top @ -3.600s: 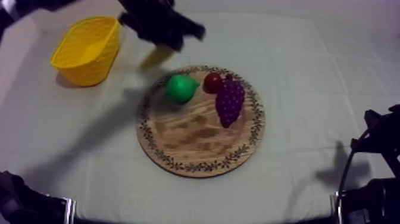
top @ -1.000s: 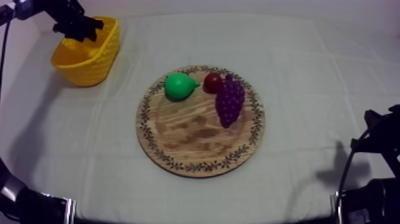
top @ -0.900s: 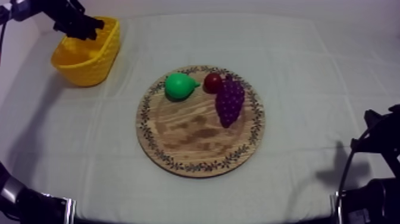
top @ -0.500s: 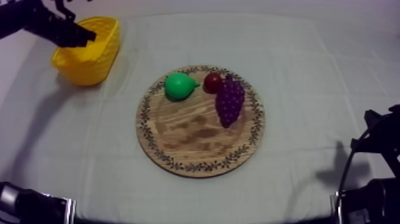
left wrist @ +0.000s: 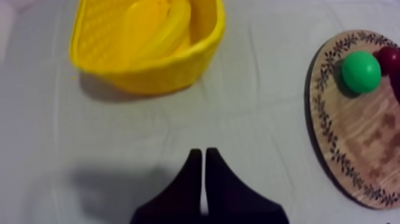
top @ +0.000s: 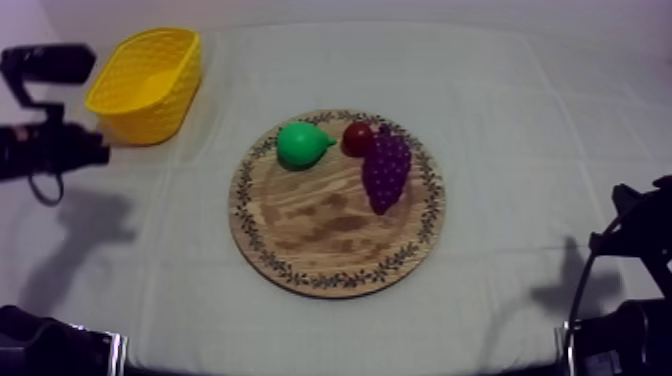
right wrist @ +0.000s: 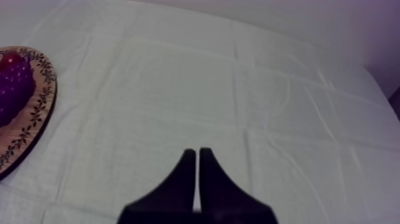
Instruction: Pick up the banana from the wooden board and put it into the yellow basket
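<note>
Yellow basket (top: 150,118) sits far left of the wooden board (top: 320,235) from above; by the left wrist, the banana (left wrist: 159,33) lies roughly along the basket's length, left gripper (left wrist: 204,158) clenched empty nearby; the right gripper (right wrist: 197,156), likewise clenched, hangs over cloth (right wrist: 268,89).

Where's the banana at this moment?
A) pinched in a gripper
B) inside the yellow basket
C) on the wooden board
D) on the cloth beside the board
B: the left wrist view shows the banana lying inside the yellow basket, and the wooden board holds a pear, grapes and a small red fruit.
</note>
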You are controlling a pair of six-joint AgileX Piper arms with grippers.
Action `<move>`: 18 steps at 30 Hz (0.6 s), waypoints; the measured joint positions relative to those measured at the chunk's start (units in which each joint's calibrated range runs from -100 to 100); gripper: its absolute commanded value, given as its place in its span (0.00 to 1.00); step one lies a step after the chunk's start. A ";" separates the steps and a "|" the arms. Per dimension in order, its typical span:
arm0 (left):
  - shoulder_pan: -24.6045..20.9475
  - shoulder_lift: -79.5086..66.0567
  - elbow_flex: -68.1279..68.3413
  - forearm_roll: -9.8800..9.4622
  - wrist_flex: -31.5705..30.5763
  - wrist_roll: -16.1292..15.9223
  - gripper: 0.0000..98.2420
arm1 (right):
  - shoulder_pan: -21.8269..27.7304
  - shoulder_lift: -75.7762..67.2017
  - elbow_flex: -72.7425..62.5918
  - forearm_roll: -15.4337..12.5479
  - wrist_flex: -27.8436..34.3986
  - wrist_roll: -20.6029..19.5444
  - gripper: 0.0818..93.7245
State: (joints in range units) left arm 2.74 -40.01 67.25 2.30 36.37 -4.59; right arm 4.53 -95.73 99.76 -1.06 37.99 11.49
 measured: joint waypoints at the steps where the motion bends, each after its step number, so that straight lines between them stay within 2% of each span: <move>1: -0.48 -3.13 2.50 0.04 0.19 0.04 0.00 | 0.00 0.00 0.00 0.00 0.00 0.00 0.00; 11: -2.33 -32.24 18.65 0.24 5.13 0.90 0.00 | 0.00 0.00 0.00 0.00 0.00 0.00 0.00; 18: -1.11 -48.14 23.69 -0.50 9.09 2.02 0.00 | 0.00 0.00 0.00 0.00 0.00 0.00 0.00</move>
State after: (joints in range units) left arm 1.63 -88.15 90.94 1.79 45.45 -2.57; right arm 4.53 -95.73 99.76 -1.06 37.99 11.49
